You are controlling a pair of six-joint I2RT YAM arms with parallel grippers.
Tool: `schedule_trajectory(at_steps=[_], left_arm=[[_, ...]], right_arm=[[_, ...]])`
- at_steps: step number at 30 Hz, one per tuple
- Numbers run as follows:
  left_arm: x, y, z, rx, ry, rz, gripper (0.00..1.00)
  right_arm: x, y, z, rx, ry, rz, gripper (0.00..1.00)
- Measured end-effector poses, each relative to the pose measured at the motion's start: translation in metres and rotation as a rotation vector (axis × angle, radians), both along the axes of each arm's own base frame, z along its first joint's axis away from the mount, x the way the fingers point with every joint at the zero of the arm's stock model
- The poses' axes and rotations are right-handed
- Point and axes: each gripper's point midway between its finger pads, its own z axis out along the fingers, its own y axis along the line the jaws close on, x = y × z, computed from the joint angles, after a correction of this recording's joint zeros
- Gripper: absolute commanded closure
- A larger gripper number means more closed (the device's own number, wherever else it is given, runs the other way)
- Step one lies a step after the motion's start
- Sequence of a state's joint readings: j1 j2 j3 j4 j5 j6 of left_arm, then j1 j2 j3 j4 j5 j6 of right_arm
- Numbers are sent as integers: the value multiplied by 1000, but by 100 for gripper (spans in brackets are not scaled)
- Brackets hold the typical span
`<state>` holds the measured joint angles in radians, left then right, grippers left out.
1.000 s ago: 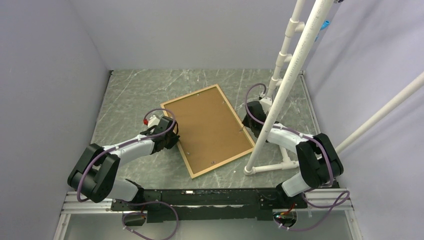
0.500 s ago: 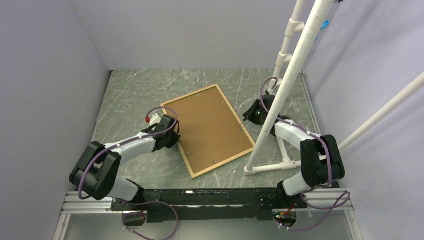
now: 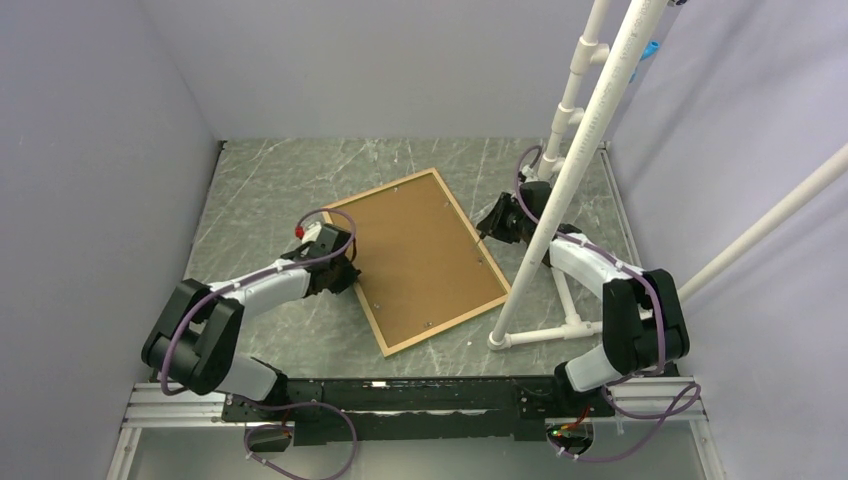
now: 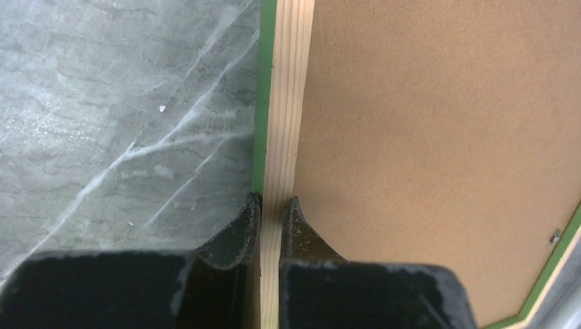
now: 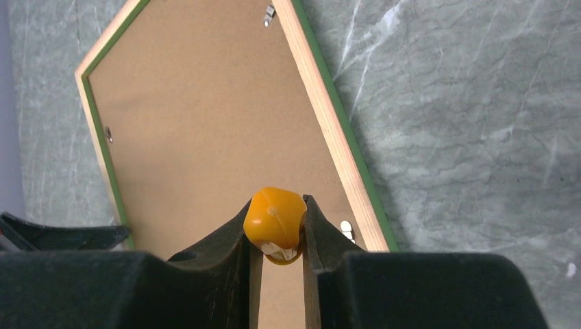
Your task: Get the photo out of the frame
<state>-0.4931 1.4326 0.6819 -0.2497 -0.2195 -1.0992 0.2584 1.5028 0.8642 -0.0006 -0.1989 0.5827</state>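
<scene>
Got left gripper nipped narrow across the frame rim: pale grained wood strip, green outer edge, one dark finger each side. Got right gripper clamped on a small orange knob, smooth, rounded and faceted, over the backing board near a metal tab; can't tell contact. Shows frame lying face down and skewed on grey marble-veined table, flat brown fibre board up. Can't see photo, hidden under board

The left arm and right arm share white links, bulky black joints and looping purple cables.
</scene>
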Motion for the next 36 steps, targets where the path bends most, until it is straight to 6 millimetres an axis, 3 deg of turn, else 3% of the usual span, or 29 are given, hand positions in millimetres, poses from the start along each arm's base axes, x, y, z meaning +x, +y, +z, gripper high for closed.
schedule_trajectory(at_steps=[8, 15, 16, 18, 20, 23, 28, 36], left_arm=[[16, 15, -1, -56, 60, -113, 100], [42, 36, -1, -210, 96, -215, 100], [43, 38, 0, -224, 95, -220, 93], [44, 42, 0, -225, 84, -231, 69], [42, 46, 1, -202, 60, -253, 51], [30, 52, 1, -181, 44, -269, 34], [23, 55, 10, -157, -2, -295, 22], [-18, 51, 23, -141, -93, -340, 21]], right_arm=[[-19, -4, 7, -30, -45, 55, 100], [-34, -2, -8, -20, -8, 84, 100], [-36, -1, -10, -16, -1, 89, 100], [-41, 0, -14, -7, 13, 102, 100], [-44, 2, -17, 0, 23, 112, 100], [-47, 3, -19, 6, 26, 121, 100], [-48, 5, -18, 16, 26, 134, 100], [-54, 9, -18, 37, 23, 160, 100]])
